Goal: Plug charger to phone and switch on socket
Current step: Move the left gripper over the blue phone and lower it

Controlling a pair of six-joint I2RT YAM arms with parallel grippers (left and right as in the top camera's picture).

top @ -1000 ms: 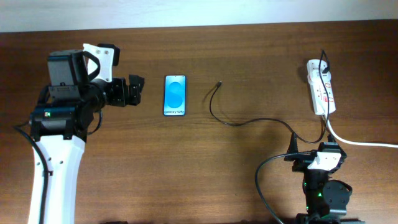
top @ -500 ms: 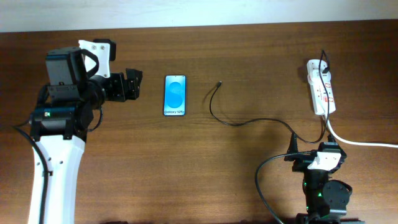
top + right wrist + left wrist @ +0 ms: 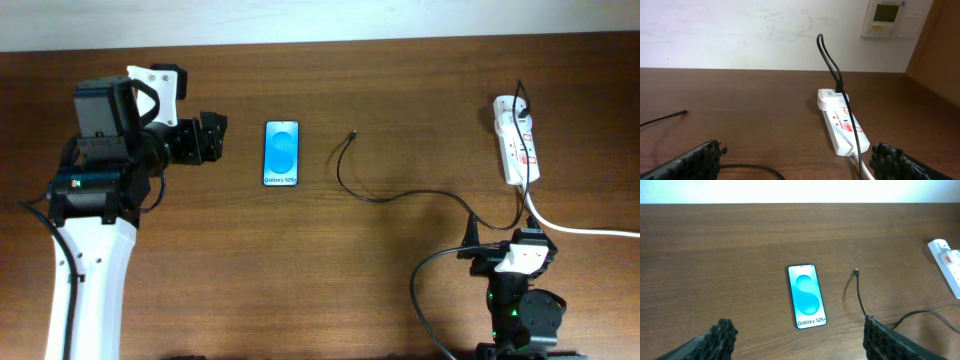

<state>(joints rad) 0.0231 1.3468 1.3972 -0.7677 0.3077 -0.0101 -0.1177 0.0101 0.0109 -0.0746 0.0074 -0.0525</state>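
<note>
The phone (image 3: 282,153) lay flat, blue screen up. The charger (image 3: 362,191) curved from the white socket (image 3: 516,140), its free plug near the phone, not touching.

Light: bright and even. Shadows: soft and faint, a pale one beside the cable (image 3: 860,297). Wall (image 3: 800,190): blown out to plain white in the left wrist view. Table (image 3: 400,80): mild sheen, no harsh glare. Phone (image 3: 281,153) screen: vivid, lettering legible. Focus: slightly soft overhead, sharper in the wrist views.
</note>
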